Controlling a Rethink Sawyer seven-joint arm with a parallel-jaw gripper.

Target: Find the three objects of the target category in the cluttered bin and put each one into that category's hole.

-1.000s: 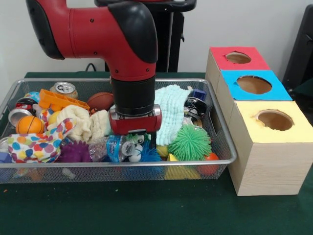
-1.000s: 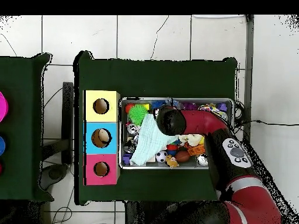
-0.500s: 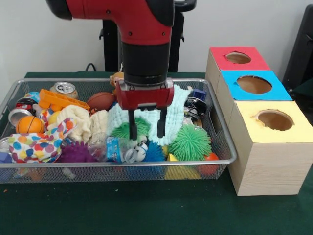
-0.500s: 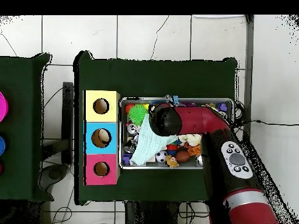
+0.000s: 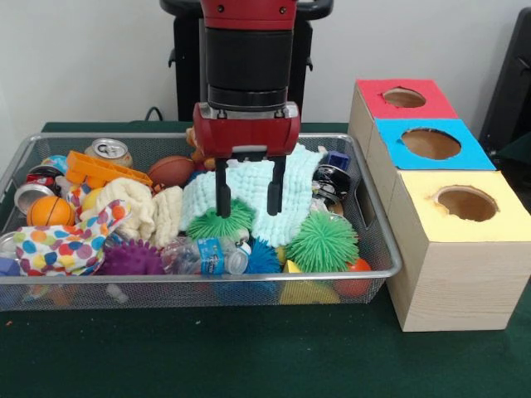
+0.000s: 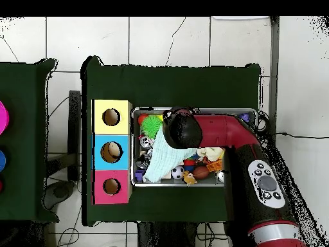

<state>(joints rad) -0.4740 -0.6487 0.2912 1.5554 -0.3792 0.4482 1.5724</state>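
Note:
My gripper (image 5: 248,201) hangs open over the middle of the wire bin (image 5: 377,225), with nothing between its fingers. Its tips hover just above a small green spiky ball (image 5: 219,225), in front of a mint cloth (image 5: 292,184). A plastic water bottle (image 5: 203,255) lies at the bin's front wall. A bigger green spiky ball (image 5: 322,242) sits to the right. In the overhead view the arm's wrist (image 6: 182,128) hides the gripper; the cloth (image 6: 160,161) and a green ball (image 6: 151,123) show beside it.
Three boxes with holes stand right of the bin: red (image 5: 404,98), blue (image 5: 430,143), yellow (image 5: 466,203). The bin also holds a purple spiky ball (image 5: 126,259), a spotted cloth (image 5: 58,245), a can (image 5: 109,151), a small football (image 5: 170,171) and an orange ball (image 5: 49,211).
The gripper has lifted out of the clutter, empty and open, and shifted slightly right. The water bottle now lies flatter along the bin's front wall.

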